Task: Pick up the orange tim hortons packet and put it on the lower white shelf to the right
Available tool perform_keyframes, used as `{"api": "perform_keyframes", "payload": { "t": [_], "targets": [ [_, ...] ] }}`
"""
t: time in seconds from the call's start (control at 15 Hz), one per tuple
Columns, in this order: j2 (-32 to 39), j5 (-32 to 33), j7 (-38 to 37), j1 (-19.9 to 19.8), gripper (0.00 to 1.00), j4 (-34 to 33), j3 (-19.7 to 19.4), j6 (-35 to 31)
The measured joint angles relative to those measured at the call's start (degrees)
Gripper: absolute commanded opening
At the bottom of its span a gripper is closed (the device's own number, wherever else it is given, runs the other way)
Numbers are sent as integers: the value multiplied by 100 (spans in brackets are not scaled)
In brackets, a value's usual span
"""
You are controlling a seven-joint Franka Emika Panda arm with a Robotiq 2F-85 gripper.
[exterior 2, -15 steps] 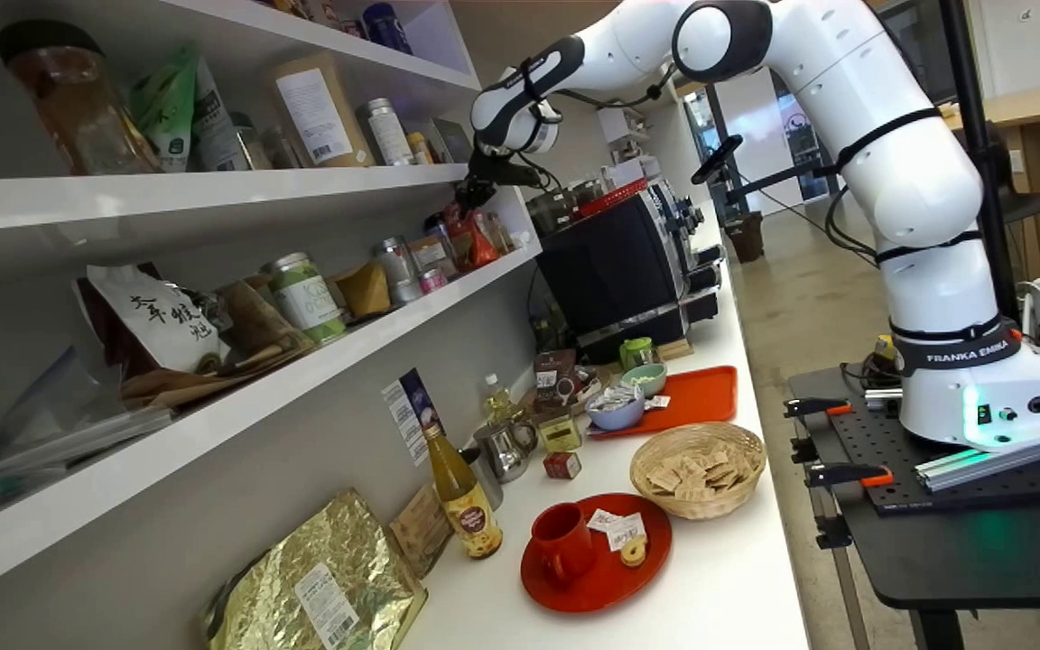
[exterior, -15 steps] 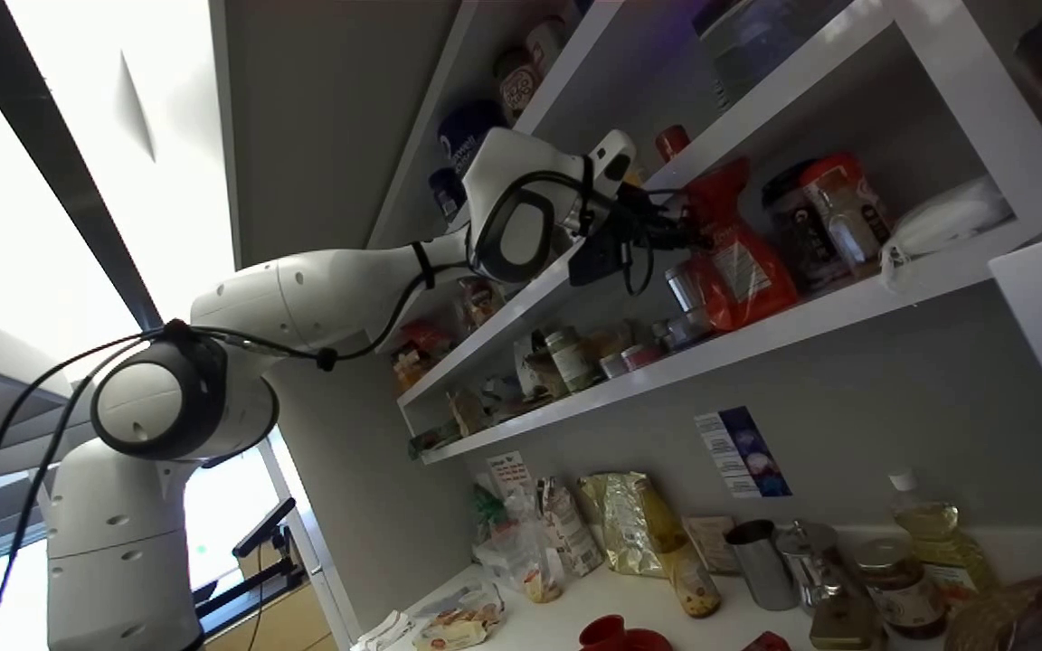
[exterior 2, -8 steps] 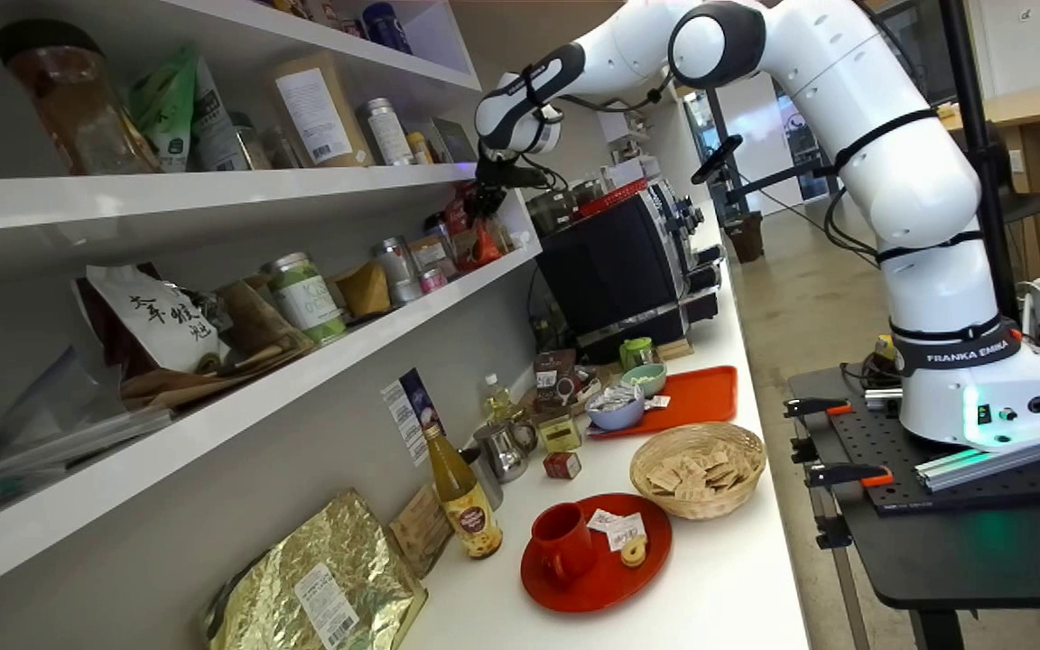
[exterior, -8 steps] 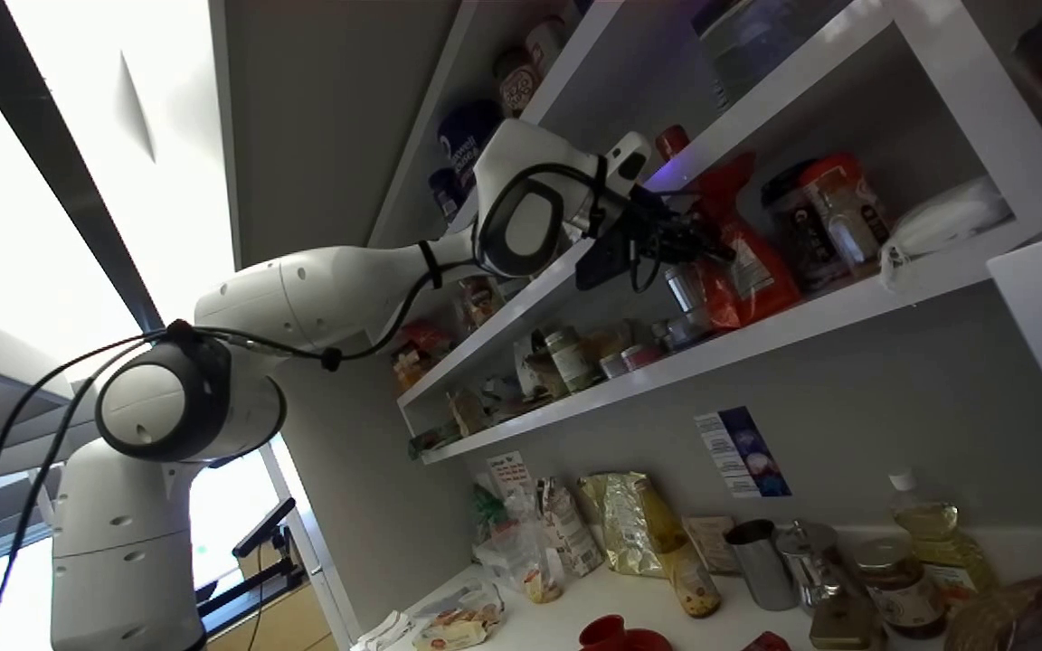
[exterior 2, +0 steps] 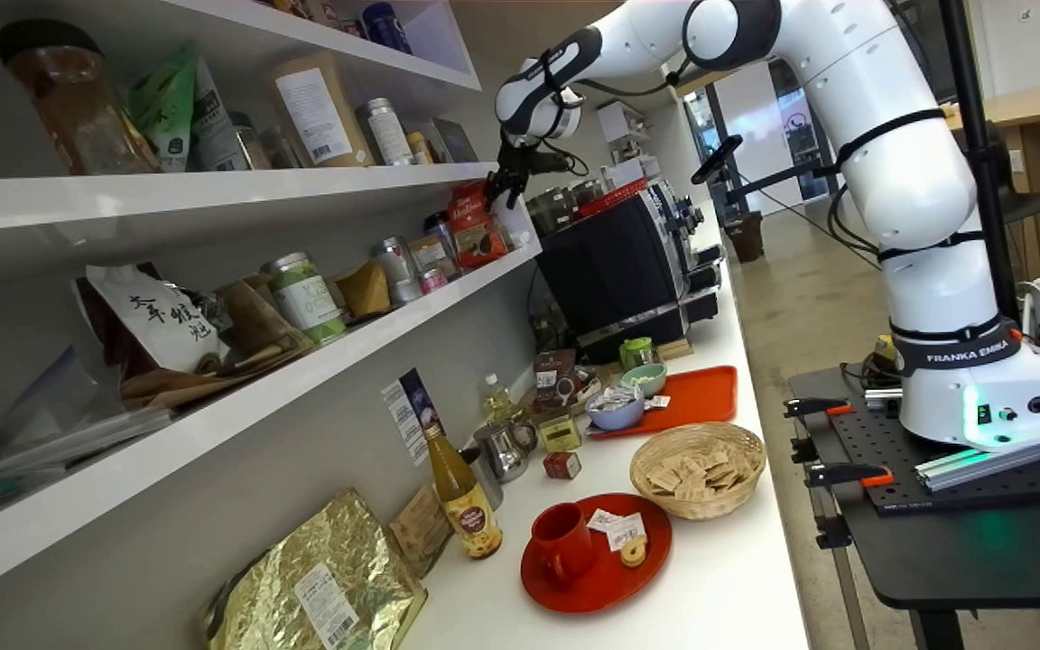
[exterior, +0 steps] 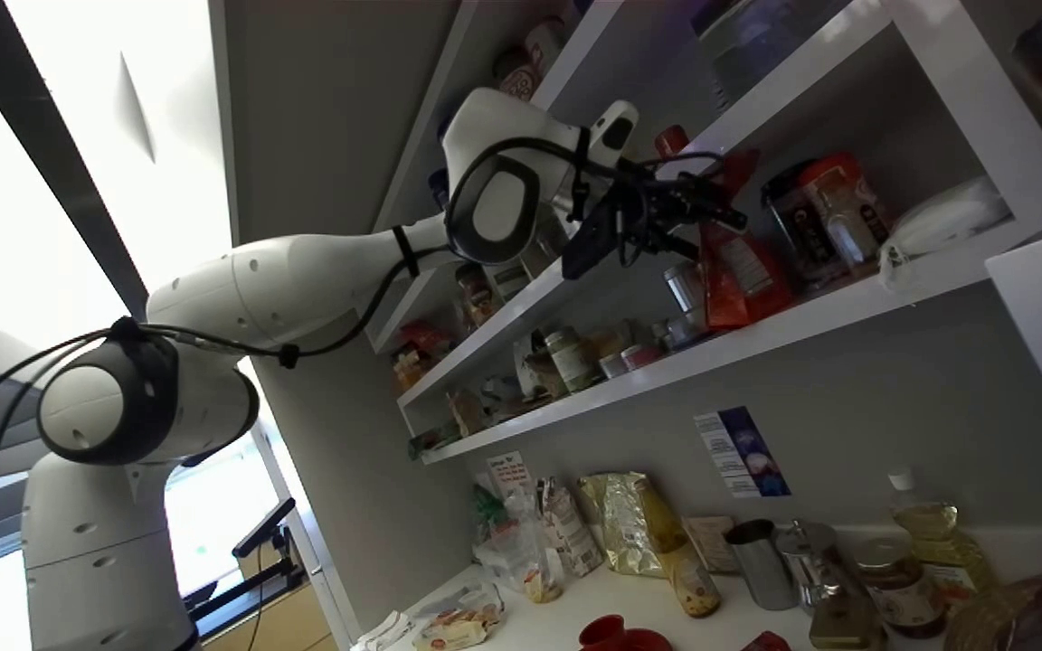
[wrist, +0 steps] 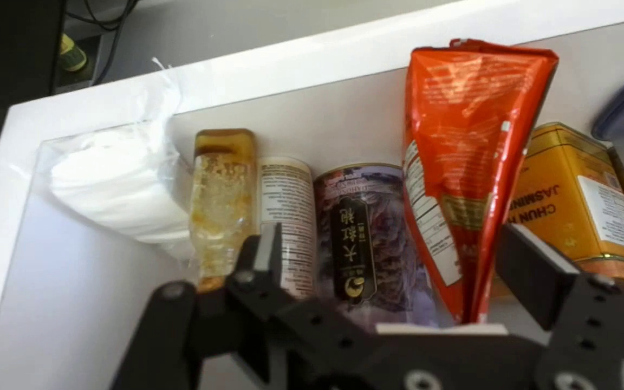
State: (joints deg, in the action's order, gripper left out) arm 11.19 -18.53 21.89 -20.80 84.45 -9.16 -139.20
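Observation:
The orange tim hortons packet, glossy red-orange with a white text panel, stands on the lower white shelf near its right end. Both exterior views show this packet leaning a little among the jars. My gripper has its two jaws spread wide apart. In the wrist view the packet's lower part shows between them, much closer to the right-hand finger; I cannot tell whether they touch. In an exterior view the gripper is just in front of the packet's upper part, hiding some of it. Nothing is gripped.
A purple tea container, a honey-coloured bottle and a white plastic bag stand to one side of the packet. A yellow tin sits on its other side. The higher white board runs close above.
The jaws have opened and let go of the packet, which stays standing on the shelf. My arm has drawn back slightly from it, uncovering more of its front.

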Motion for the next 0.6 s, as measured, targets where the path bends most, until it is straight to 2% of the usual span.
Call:
{"api": "perform_keyframes", "payload": {
  "t": [0.2,0.6],
  "targets": [
    [-471,-3,300,-116,100,467,-47,0],
    [-1183,-89,789,-51,100,1325,-240,9]
  ]
}}
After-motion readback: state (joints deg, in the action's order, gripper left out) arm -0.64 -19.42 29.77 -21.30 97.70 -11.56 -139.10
